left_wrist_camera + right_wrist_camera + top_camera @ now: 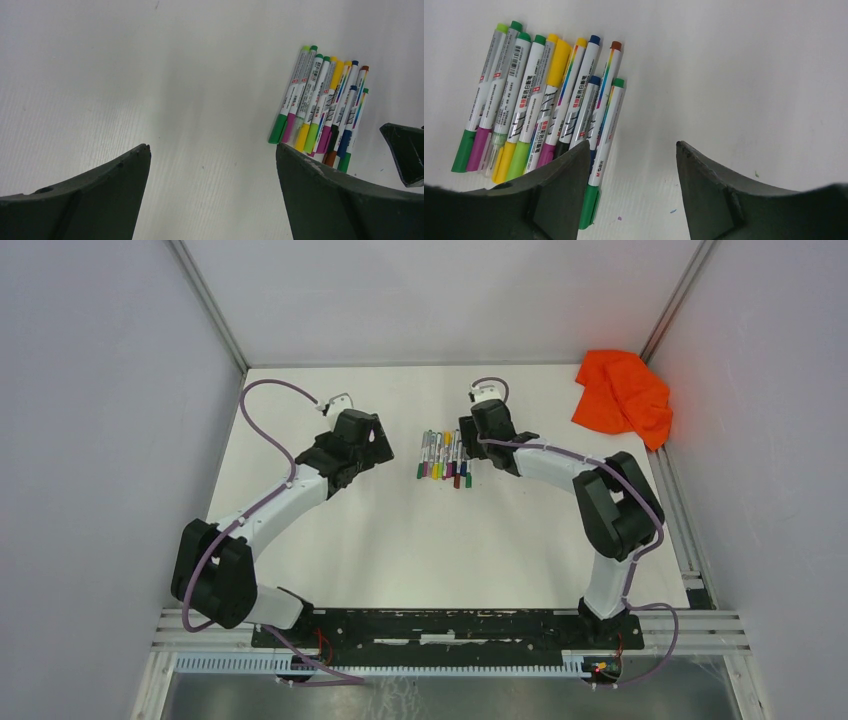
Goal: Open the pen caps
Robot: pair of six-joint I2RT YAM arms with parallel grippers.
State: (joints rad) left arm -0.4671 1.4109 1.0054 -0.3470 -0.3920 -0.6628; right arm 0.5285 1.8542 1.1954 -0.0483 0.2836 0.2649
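Now the left tool [212, 150] stands fully open and the right tool partly open, both empty. Capped pens [444, 458] lie bunched between them, seemingly within either's reach.

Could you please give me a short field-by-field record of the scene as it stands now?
pens: about ten pens lying side by side in one touching bunch, mid-table
pen caps: pen caps all appear to be on
left claw: left claw open, empty, over bare table to the left of the bunch
right claw: right claw open, empty, at the bunch's right edge; contact cannot be told
other: crumpled orange cloth in the far right corner
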